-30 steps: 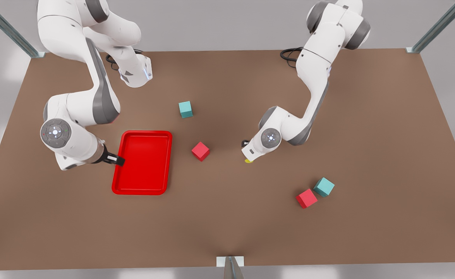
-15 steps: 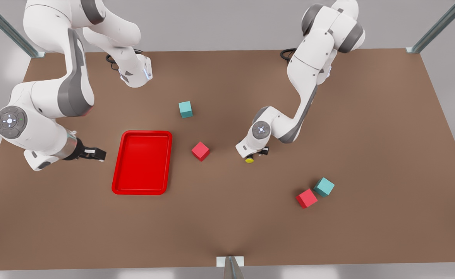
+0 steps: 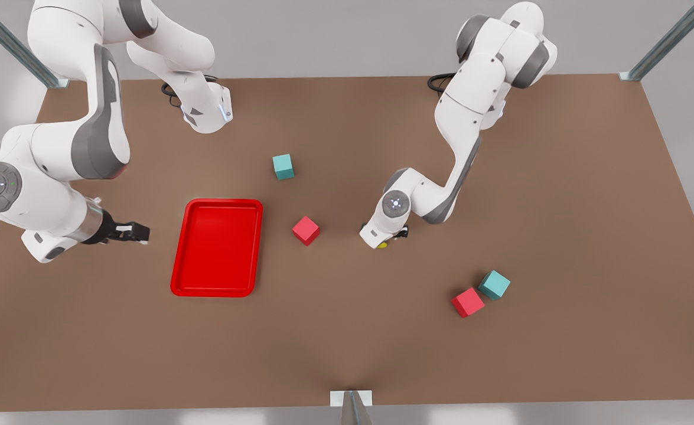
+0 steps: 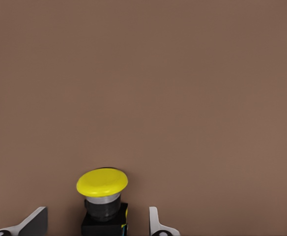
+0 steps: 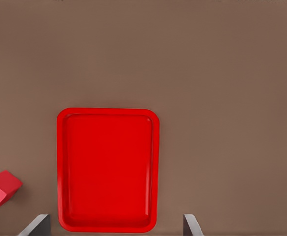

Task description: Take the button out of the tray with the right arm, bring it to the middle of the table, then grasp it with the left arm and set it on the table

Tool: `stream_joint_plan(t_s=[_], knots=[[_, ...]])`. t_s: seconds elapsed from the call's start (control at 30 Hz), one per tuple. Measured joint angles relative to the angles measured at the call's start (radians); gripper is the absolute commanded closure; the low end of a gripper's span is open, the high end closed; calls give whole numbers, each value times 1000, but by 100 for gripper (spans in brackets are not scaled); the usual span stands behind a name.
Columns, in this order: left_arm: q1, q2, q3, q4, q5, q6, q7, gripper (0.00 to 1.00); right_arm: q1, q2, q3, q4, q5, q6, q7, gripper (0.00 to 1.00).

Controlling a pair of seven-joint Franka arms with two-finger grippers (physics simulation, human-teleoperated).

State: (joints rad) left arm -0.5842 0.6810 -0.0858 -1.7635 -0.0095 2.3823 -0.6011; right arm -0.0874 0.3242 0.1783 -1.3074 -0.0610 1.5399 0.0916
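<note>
The button (image 4: 102,184), a dark body with a yellow cap, sits on the brown table (image 3: 347,342) near its middle. In the front view the button (image 3: 384,245) peeks out from under the wrist of the arm on the front view's right. My left gripper (image 4: 97,223) is open, with a pale fingertip on each side of the button and a gap to each. The left gripper (image 3: 391,235) is low over the table. The red tray (image 3: 217,202) is empty. My right gripper (image 3: 136,232) hangs open off the tray's edge on the front view's left, facing the tray (image 5: 60,167).
A red cube (image 3: 306,230) lies between the tray and the button, and a teal cube (image 3: 283,166) sits farther back. Another red cube (image 3: 467,302) and teal cube (image 3: 494,284) touch at the front view's right.
The right arm pulled back from the tray's rim toward the front view's left. The left arm's wrist shifted over the button, which stays in place, now half hidden.
</note>
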Motion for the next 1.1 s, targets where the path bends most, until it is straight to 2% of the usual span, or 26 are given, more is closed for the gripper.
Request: stream_joint_plan(t_s=[0.1,0.23,0.53,0.57,0.63,0.67,0.8,0.93,1.1], knots=[[-1,8,0,2,3,4,-25,0,0,-18,3,-10,-18,-18,-13,0],[-2,19,0,26,21,8,-50,0,1,-112,10,-106,-33,-44,-27,0],[-8,23,-1,19,44,5,-81,0,-27,-118,10,-65,-36,-67,-51,0],[-8,23,-2,19,44,4,-83,6,-28,-118,10,-64,-36,-68,-51,0],[-8,23,-2,19,45,3,-87,28,-31,-118,10,-64,-37,-69,-50,0],[-8,23,-2,19,46,3,-89,33,-32,-117,10,-64,-37,-70,-49,0],[-8,23,-2,20,45,2,-96,33,-33,-117,10,-63,-37,-71,-47,0],[-8,23,-2,20,45,1,-102,43,-34,-117,9,-63,-39,-72,-46,0],[-6,23,-2,21,45,0,-108,45,-38,-116,7,-54,-40,-72,-46,0]])
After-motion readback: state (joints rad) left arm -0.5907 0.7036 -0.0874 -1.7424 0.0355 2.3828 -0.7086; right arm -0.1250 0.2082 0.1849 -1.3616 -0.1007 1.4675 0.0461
